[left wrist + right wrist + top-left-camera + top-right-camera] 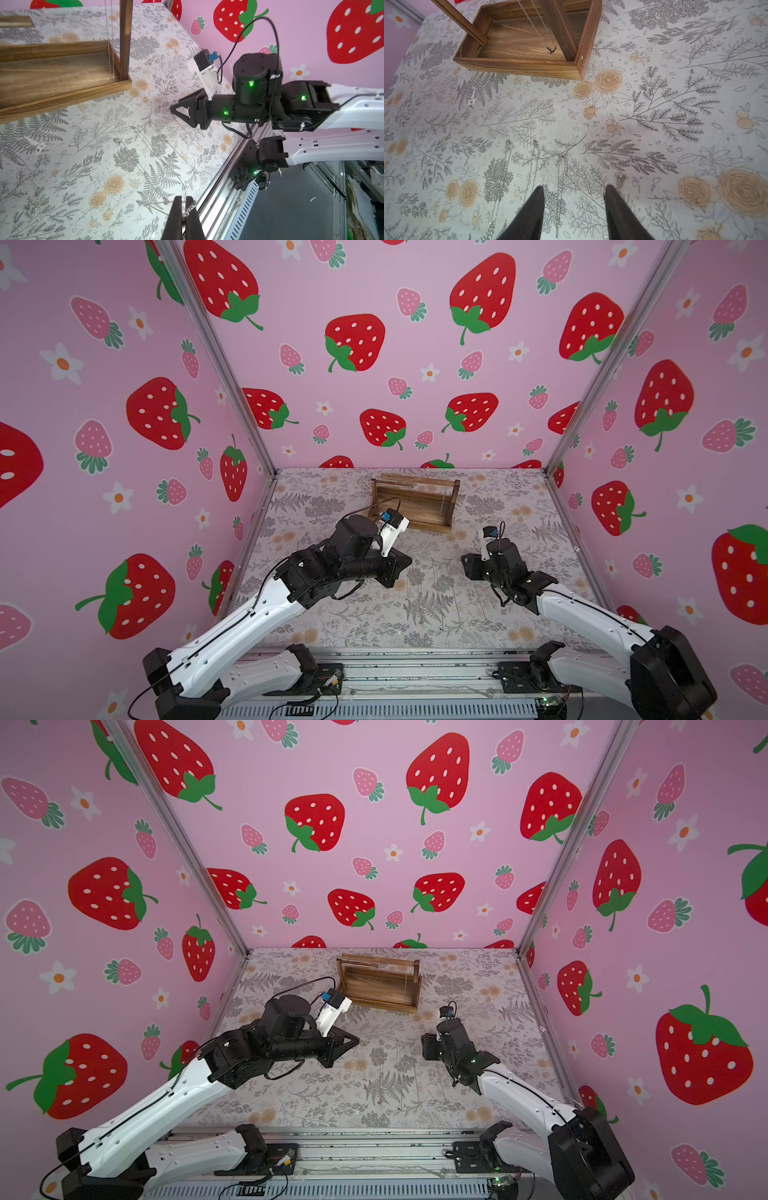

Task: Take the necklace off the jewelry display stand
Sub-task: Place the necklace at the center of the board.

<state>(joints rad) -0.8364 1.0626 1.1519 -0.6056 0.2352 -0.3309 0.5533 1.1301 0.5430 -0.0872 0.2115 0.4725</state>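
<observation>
mat [316, 497]: floral print | walls [415, 356]: pink, strawberry print | small white plastic piece [472, 96]: flat on mat

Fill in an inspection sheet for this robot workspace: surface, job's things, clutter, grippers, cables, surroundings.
Surface: floral cloth, flat.
Job's things: jewelry display stand upright at the far side; hanging necklace on its bar; laid necklaces stretched on the cloth.
Clutter: small white plastic piece near the stand.
Grippers: left gripper jaws shut on a chain; right gripper jaws open, empty.
Cables: black cable looping from the right wrist camera; loose wires at the front rail.
Surroundings: strawberry-print walls, metal frame posts.
</observation>
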